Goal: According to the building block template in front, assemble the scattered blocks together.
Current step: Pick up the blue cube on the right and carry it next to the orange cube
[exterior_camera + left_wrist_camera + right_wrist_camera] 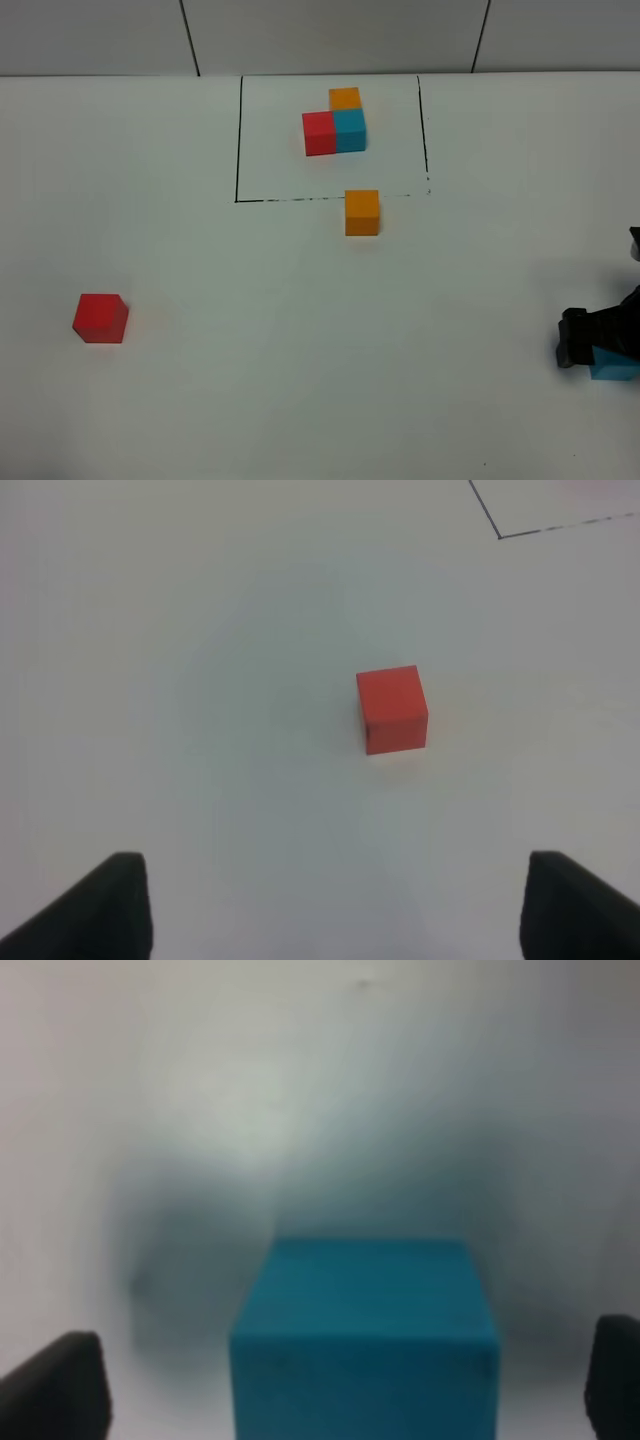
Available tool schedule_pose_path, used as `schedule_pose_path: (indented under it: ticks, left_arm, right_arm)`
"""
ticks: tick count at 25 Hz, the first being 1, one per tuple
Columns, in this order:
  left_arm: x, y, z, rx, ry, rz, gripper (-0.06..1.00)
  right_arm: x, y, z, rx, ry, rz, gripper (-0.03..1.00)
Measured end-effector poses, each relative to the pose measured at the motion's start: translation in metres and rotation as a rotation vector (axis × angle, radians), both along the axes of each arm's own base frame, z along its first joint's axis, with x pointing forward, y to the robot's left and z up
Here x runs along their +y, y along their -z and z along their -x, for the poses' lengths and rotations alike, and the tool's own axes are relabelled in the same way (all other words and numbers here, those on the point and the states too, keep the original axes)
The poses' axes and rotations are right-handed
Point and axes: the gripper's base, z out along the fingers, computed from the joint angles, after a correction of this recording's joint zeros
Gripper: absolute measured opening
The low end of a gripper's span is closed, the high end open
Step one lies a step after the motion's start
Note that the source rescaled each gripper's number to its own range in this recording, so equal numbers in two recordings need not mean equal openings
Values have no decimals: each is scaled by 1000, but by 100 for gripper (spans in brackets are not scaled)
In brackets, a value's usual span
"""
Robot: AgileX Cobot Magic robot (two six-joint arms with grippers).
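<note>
Right gripper (345, 1345): released, jaws spread, one finger on each side of the cyan cube (614, 368). A white gap shows on both sides, so the cube is straddled, not grasped. The cube's face is square to the jaws. This pair sits at the far right edge of the overhead view, the cube partly hidden by the gripper and cut off by the frame edge. Bare table (300, 380) lies to its left.

Left gripper (337, 870): released, jaws wide, nothing between them. The red cube (100, 318) is ahead of it and apart from the fingers, a little off the centre line. It is turned slightly askew, alone on the left side, with open surface all round.

The orange cube (362, 212) is at the near line of the black frame (238, 140), on the outside and square to it. Cannot tell if it touches the line. The three loose cubes lie well apart.

The building block template (335, 125) is inside the frame, toward its far side and clear of all the lines. It is an L: red and cyan joined in a row running left-right, which is its long axis, with orange behind the cyan.
</note>
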Motion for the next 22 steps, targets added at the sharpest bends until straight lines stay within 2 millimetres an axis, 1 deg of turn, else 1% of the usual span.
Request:
schedule_pose_path:
  ticks: [5, 7, 9, 12, 15, 20, 22]
  left_arm:
    - [0, 0, 0, 0, 0, 0, 70]
    - [0, 0, 0, 0, 0, 0, 70]
    - [0, 0, 0, 0, 0, 0, 70]
    - [0, 0, 0, 0, 0, 0, 70]
    - [0, 0, 0, 0, 0, 0, 70]
    - [0, 0, 0, 0, 0, 0, 70]
    - [0, 0, 0, 0, 0, 0, 70]
  right_arm:
    - [0, 5, 0, 17, 2, -3, 81]
    - [0, 5, 0, 18, -1, -3, 73]
    - [0, 5, 0, 18, -3, -2, 63]
    - [0, 5, 0, 24, -5, -3, 38]
    - [1, 6, 2, 45, -9, -5, 0]
    - [2, 5, 3, 68, -17, -8, 1]
    - [8, -2, 0, 67, -33, -12, 1]
